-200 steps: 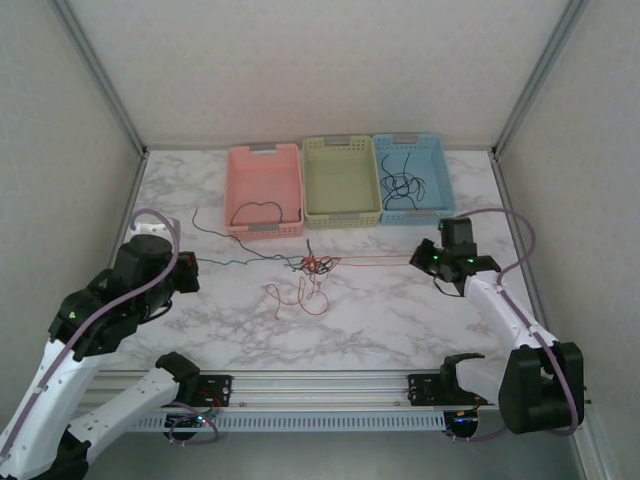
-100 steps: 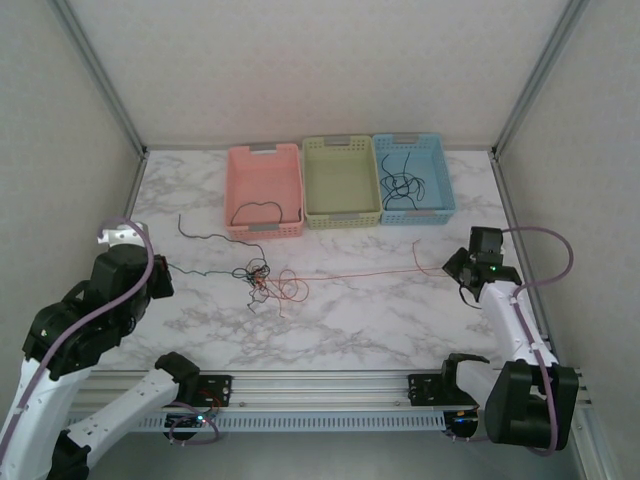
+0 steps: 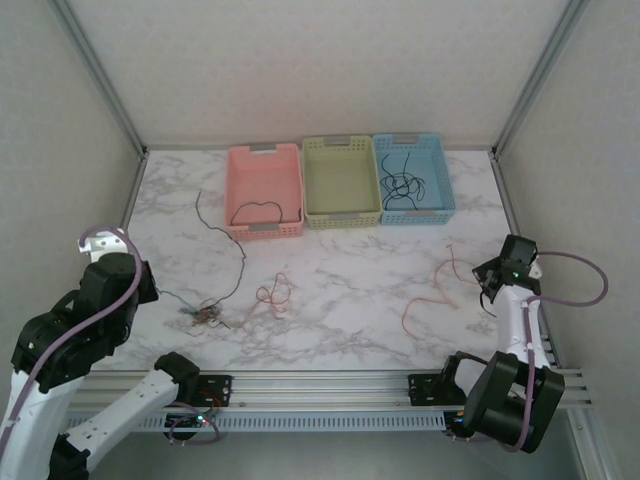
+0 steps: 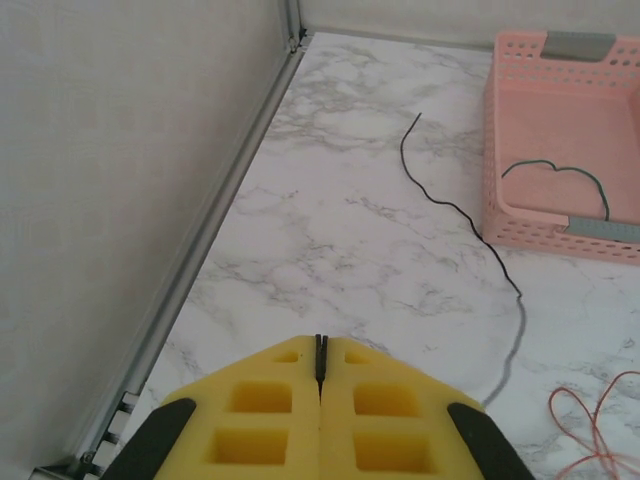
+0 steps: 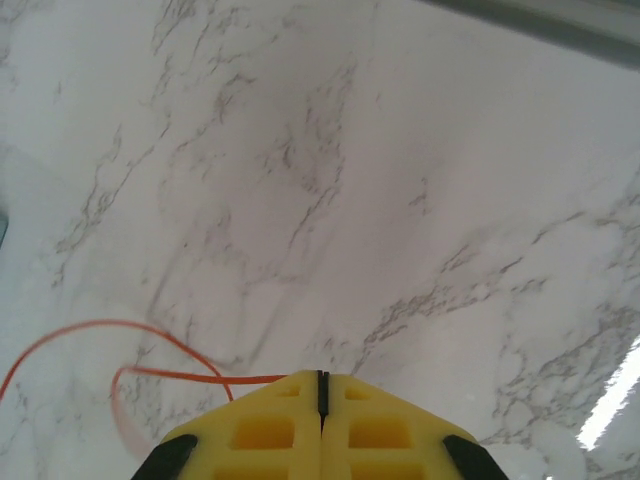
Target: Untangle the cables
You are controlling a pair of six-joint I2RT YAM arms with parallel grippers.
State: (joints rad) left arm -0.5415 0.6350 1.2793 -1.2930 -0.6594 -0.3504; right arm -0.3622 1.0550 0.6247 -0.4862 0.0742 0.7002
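Note:
The cables lie apart on the marble table. A small knotted clump sits near the front left, and a dark strand curves back from it. An orange-red loop lies beside it. My left gripper is shut, and a thin dark green strand runs from it to the clump. At the right a loose orange-red cable curls away from my right gripper, which is shut on it.
Three baskets stand in a row at the back: pink with a dark wire inside, green, and blue holding black wire. Side walls with metal rails close in near both grippers.
Both arms pulled outward. The orange-red cable came free of the clump and now lies slack at the right. The clump was dragged toward the front left.

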